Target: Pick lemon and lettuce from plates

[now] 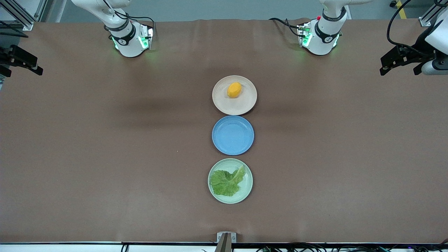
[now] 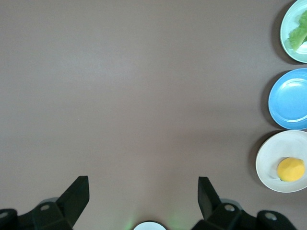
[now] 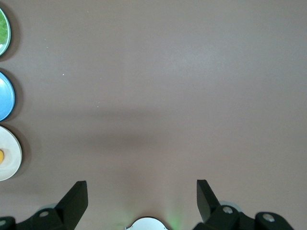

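The lemon (image 1: pixel 234 90) lies on the beige-pink plate (image 1: pixel 227 106), the plate of the row farthest from the front camera. The lettuce (image 1: pixel 226 182) lies on the mint green plate (image 1: pixel 245 192), the nearest one. My left gripper (image 1: pixel 399 67) is open and empty, up over the left arm's end of the table. My right gripper (image 1: pixel 26 64) is open and empty, up over the right arm's end. The left wrist view shows its gripper (image 2: pixel 143 191), the lemon (image 2: pixel 290 169) and the lettuce (image 2: pixel 298 33). The right wrist view shows its gripper (image 3: pixel 142 194) over bare table.
An empty blue plate (image 1: pixel 232 135) sits between the two task plates, close to both. The brown table top (image 1: pixel 105 157) stretches to either side of the row. A small bracket (image 1: pixel 226 237) sits at the table's near edge.
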### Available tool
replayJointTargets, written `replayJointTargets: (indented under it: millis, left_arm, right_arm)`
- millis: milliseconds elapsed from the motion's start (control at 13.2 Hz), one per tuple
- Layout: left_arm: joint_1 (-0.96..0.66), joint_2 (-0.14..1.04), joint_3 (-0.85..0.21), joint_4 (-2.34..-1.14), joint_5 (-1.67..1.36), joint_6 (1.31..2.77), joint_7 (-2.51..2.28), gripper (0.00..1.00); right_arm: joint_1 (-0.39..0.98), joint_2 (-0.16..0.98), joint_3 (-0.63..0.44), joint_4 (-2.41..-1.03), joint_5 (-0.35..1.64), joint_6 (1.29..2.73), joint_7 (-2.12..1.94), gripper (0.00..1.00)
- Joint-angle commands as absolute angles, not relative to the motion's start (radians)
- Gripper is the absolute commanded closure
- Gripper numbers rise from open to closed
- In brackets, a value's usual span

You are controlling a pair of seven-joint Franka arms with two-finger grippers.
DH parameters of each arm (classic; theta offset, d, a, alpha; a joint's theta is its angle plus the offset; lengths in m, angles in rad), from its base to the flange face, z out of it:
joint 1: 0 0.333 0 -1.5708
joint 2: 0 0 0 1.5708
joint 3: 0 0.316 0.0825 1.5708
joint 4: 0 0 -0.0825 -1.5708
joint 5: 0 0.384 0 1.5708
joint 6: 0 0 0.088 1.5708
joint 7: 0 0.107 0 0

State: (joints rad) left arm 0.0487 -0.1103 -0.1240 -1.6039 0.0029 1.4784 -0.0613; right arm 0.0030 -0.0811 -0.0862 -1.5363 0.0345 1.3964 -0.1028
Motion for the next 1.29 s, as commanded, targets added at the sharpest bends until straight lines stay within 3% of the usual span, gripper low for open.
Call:
replayJointTargets:
  millis: [0, 228, 456, 684, 912, 1216]
  left_arm:
    - [0.054, -0.092, -0.126, -1.574, -0.003, 1.463, -0.052, 0.00]
    - [0.057, -0.045, -0.126, -1.551, -0.002, 1.466, -0.048, 0.00]
    - [0.057, 0.073, -0.124, -1.474, -0.008, 1.477, -0.049, 0.00]
    - [0.046, 0.184, -0.126, -1.422, -0.011, 1.607, -0.043, 0.00]
    - [0.020, 0.288, -0.138, -1.379, -0.012, 1.692, -0.041, 0.00]
    - [-0.034, 0.357, -0.144, -1.381, -0.011, 1.788, 0.000, 0.00]
  right_arm:
    - [0.008, -0.106, -0.083, -1.551, 0.019, 1.393, -0.101, 0.00]
    - [0.011, -0.106, -0.080, -1.549, 0.012, 1.396, -0.100, 0.00]
    - [0.015, -0.104, -0.081, -1.548, 0.012, 1.393, -0.098, 0.00]
    - [0.015, -0.092, -0.083, -1.534, 0.012, 1.402, -0.091, 0.00]
    - [0.015, -0.035, -0.083, -1.540, 0.012, 1.446, -0.097, 0.00]
    - [0.008, 0.136, -0.084, -1.532, -0.003, 1.488, -0.101, 0.00]
